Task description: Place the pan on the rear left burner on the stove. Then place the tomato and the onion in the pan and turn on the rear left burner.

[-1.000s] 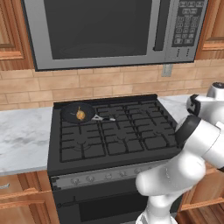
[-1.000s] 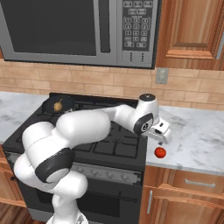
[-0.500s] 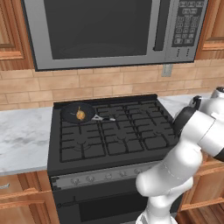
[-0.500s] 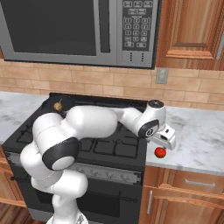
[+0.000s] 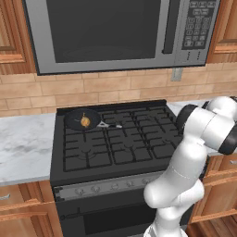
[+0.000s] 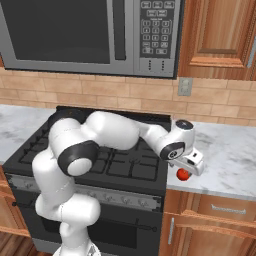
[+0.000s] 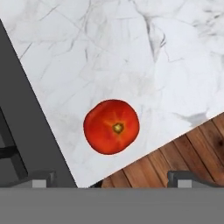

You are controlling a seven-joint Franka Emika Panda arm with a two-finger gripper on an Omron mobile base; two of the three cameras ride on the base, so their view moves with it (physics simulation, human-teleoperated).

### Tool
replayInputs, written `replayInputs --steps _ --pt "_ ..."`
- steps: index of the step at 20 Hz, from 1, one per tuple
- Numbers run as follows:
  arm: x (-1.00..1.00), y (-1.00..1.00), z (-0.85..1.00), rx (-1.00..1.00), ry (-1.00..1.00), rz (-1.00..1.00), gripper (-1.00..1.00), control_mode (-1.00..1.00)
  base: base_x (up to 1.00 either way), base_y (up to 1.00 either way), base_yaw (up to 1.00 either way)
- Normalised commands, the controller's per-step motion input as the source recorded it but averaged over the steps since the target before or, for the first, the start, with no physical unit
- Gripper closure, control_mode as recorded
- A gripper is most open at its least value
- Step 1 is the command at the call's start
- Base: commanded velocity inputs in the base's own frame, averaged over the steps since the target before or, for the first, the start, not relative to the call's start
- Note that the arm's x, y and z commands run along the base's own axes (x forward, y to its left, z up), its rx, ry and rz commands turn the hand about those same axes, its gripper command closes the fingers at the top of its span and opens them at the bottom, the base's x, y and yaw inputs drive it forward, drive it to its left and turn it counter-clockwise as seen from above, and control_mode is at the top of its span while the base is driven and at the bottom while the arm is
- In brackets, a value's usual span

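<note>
We had the gripper (image 7: 109,179) wide open above the tomato (image 7: 111,126); round, smooth, likely to roll, so we judged a mid-body pinch best.

A grey microwave (image 5: 111,32) hung above a tan brick wall (image 5: 115,88), with a white marble counter (image 6: 235,150) and wooden cabinets (image 6: 220,30) alongside.

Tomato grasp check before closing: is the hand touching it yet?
Apart. The hand view shows the tomato on marble, clear counter separating it from both fingertips.
</note>
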Motion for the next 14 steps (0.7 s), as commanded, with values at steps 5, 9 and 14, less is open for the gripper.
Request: replayInputs --steps 5,9,14 --pt "0.19 -0.08 -0.29 0.05 0.05 0.00 -1.00 -1.00 0.00 0.00 0.00" --pt "0.18 -0.12 -0.28 0.04 0.04 0.00 -1.00 -1.00 0.00 0.00 0.00" --pt "0.20 -0.12 -0.28 0.04 0.05 0.00 -1.00 -1.00 0.00 0.00 0.00"
